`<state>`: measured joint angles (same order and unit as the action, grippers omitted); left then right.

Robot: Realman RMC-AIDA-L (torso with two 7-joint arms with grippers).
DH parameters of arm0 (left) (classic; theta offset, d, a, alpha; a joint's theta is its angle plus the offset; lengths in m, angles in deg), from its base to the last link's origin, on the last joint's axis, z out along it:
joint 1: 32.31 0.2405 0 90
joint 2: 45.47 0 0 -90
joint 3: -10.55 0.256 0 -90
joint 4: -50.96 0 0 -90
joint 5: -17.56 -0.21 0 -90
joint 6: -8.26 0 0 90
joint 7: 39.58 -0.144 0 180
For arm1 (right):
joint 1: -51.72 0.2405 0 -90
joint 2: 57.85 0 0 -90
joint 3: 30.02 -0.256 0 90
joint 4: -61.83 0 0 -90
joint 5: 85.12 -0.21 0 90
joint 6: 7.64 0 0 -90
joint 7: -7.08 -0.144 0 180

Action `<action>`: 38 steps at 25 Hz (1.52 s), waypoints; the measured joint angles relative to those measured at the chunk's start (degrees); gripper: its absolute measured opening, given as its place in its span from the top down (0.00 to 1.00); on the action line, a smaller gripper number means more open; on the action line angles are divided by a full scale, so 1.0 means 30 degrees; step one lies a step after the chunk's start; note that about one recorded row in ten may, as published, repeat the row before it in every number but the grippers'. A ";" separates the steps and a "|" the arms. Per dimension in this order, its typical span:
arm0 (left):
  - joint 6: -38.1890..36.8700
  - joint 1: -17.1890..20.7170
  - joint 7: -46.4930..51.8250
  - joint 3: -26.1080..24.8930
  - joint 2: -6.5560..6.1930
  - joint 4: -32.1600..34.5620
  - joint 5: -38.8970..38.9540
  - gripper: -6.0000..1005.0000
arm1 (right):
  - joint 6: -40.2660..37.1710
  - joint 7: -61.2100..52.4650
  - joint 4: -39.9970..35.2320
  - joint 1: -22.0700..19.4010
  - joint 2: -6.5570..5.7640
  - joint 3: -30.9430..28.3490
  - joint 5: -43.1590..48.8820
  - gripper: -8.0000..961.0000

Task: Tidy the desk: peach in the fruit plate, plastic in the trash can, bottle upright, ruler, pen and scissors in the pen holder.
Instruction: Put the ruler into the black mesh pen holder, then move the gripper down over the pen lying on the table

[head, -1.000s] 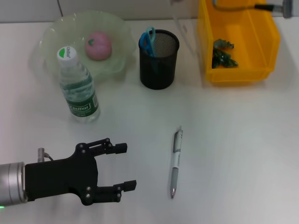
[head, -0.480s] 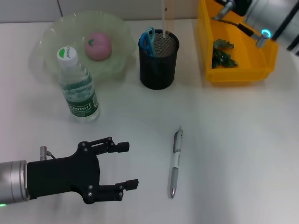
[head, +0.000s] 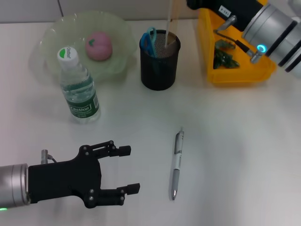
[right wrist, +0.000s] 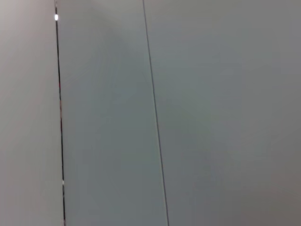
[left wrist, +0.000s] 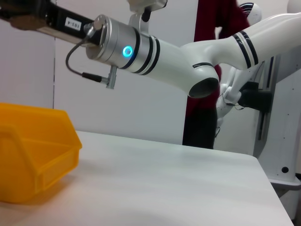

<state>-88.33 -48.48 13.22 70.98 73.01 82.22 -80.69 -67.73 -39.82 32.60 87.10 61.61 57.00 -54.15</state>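
Note:
A clear ruler (head: 169, 26) stands nearly upright with its lower end inside the black mesh pen holder (head: 160, 66); its top runs out of the head view. Blue scissors (head: 149, 40) stand in the holder too. My right gripper (head: 221, 8) reaches in from the top right, just right of the ruler's upper part; its tips are cut off. A silver pen (head: 176, 165) lies on the table. My left gripper (head: 134, 168) is open and empty, low, left of the pen. The peach (head: 99, 45) sits in the green plate (head: 56, 33). The bottle (head: 78, 87) stands upright.
A yellow bin (head: 240, 70) with green plastic (head: 225, 54) in it stands at the back right, under my right arm (head: 277, 28). The left wrist view shows that bin (left wrist: 33, 155) and the right arm (left wrist: 155, 47) above it.
My right arm has come in from the top right and moved left. The ruler has gone down, its lower end now in the pen holder. My left gripper has barely moved.

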 joint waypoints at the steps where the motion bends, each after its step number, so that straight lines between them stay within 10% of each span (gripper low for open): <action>1: -0.0001 0.0010 -0.0003 0.0016 -0.0001 0.0000 -0.0003 0.20 | 0.0004 0.0268 0.0525 0.0349 0.0037 0.0047 -0.0019 0.60; 18: 0.0030 0.0057 -0.0049 0.0099 0.0000 0.0011 -0.0005 0.20 | 0.0743 0.1223 0.2559 0.1335 0.0115 0.0282 -0.0019 0.60; 27: 0.0018 0.0129 -0.0053 -0.0013 -0.0001 0.0012 -0.0002 0.20 | 0.0876 -0.0406 0.1983 0.0907 0.0014 0.0297 0.0054 0.36; 33: -0.0078 0.0225 -0.0053 -0.0037 -0.0022 0.0012 0.0024 0.20 | 0.1665 -0.5556 -0.4536 -0.2599 -0.0074 0.0415 0.3280 0.27; 38: -0.0109 0.0275 -0.0053 -0.0051 -0.0056 0.0011 0.0029 0.20 | 0.4130 -1.7728 -1.3852 -0.5406 -0.0036 0.0165 1.4602 0.23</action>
<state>-88.66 -47.65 13.06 70.83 72.84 82.25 -80.60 -55.33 -93.01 -8.95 70.89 61.50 57.49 -10.35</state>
